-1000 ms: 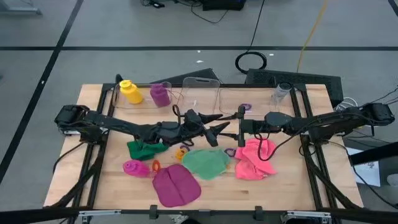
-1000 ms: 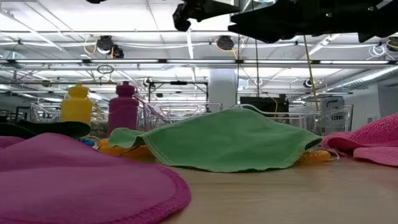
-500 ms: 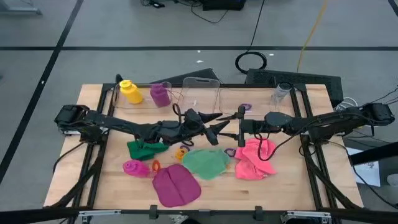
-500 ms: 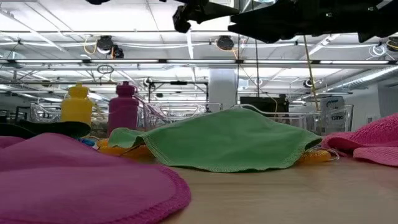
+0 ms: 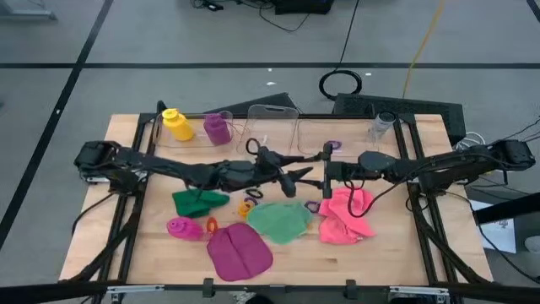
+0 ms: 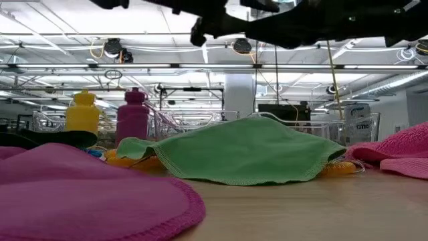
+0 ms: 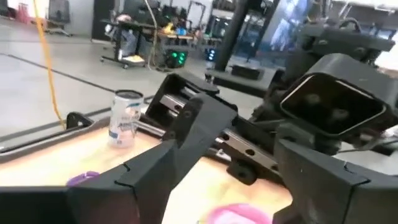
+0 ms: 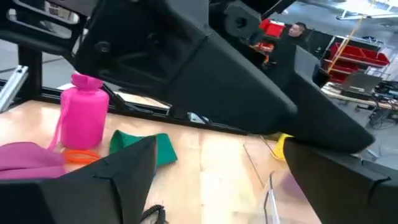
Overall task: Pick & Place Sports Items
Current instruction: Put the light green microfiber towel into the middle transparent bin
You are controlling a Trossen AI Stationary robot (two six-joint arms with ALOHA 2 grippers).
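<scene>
Both arms hover level above the table's middle, facing each other, with nothing held. My left gripper (image 5: pixel 297 177) is open over the light green cloth's (image 5: pixel 280 221) far edge. My right gripper (image 5: pixel 319 171) is open just right of it, above the pink cloth (image 5: pixel 346 214). A dark green cloth (image 5: pixel 199 201) and a magenta cloth (image 5: pixel 239 252) rest flat on the table, and a magenta bottle stands upright. Yellow (image 5: pixel 176 123) and purple (image 5: pixel 218 127) bottles stand at the far left. Orange rings (image 5: pixel 245 207) lie between the cloths, and a purple ring (image 5: pixel 333 145) lies farther back.
Clear plastic bins (image 5: pixel 274 125) stand along the far edge, the yellow and purple bottles inside the left one. A small clear jar (image 7: pixel 126 118) stands at the far right. A black frame (image 5: pixel 135 181) borders the wooden table. Bare wood shows at the table's left, right and near edges.
My left arm has swung slightly toward the table's far edge and sunk a little, its gripper tipping and still open. The dark green cloth now shows more fully beside the arm. Nothing on the table has moved.
</scene>
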